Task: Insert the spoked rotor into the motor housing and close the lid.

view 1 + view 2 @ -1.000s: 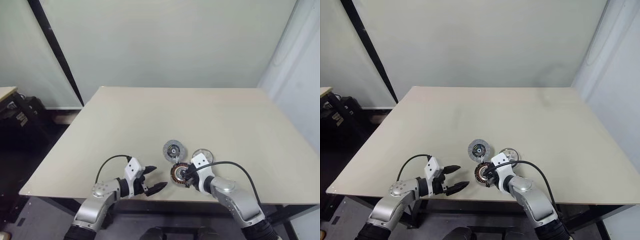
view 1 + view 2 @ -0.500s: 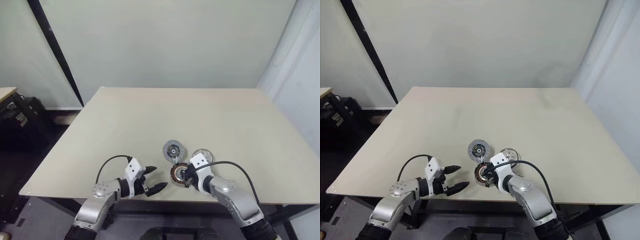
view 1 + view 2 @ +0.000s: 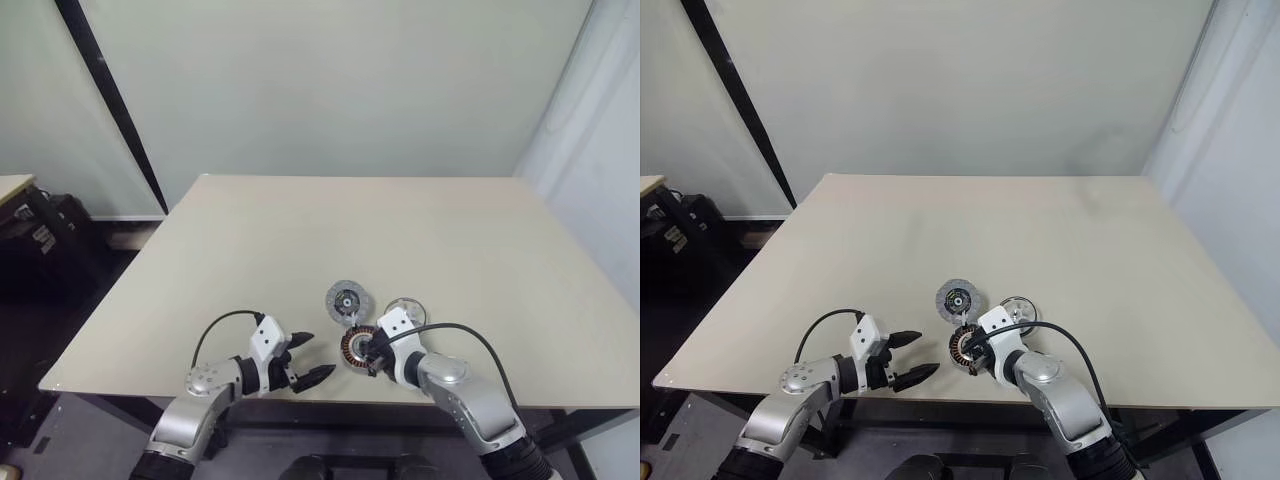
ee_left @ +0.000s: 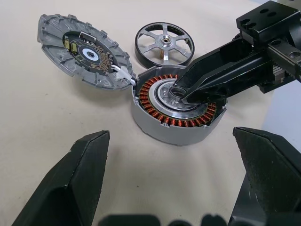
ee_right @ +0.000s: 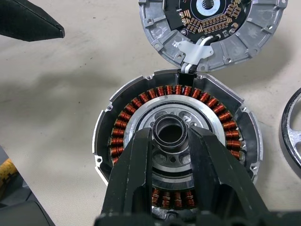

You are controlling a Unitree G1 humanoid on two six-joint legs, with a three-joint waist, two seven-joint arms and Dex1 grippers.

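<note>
table (image 3: pixel 300 250) | motor housing (image 4: pixel 178 110) near front edge, right gripper (image 5: pixel 171 141) clamped on its centre hub | lid (image 4: pixel 82 49) lying open, touching housing | spoked rotor (image 4: pixel 164 42) just behind | left gripper (image 4: pixel 174 165) spread wide, empty

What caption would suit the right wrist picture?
Right gripper pinching the centre hub of the copper-coiled motor housing, its lid lying open alongside.
</note>
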